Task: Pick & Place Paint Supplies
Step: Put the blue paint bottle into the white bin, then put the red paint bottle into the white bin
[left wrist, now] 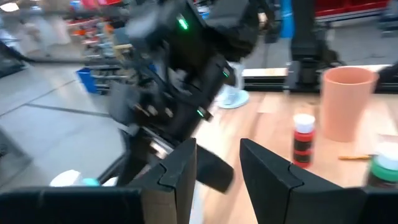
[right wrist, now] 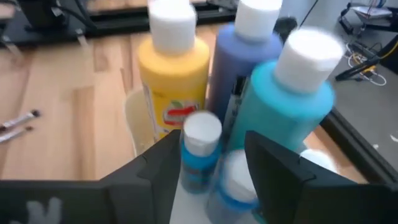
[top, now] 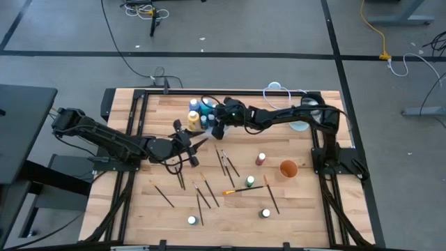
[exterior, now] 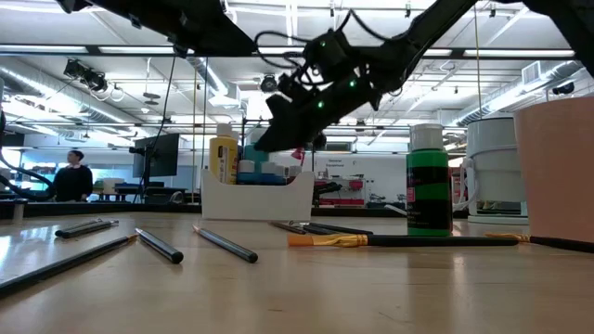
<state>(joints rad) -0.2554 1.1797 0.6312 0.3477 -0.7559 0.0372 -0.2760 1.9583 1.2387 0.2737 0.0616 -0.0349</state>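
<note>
The right end effector hangs over the white tray at the far side of the counter, its fingers spread on either side of a small blue bottle standing among the bottles already gathered there. No firm grip shows, so the bottle looks let go. The tray is crowded: a yellow bottle, a dark blue bottle and a teal bottle stand touching or just beside the small one. The likely trouble is a finger catching a cap or a neighbour as the arm lifts away, tipping bottles like skittles or dragging the light tray.

The left end effector hovers close by, fingers parted and empty, pointed at the right arm's wrist; with both arms so near, a collision is a fair risk.

Brushes and more bottles, a red one among them, lie scattered on the counter, and a low pass could roll them.

The yellow bottle's label bears a red mark, but no lettering can be read; nothing else is legible.
</note>
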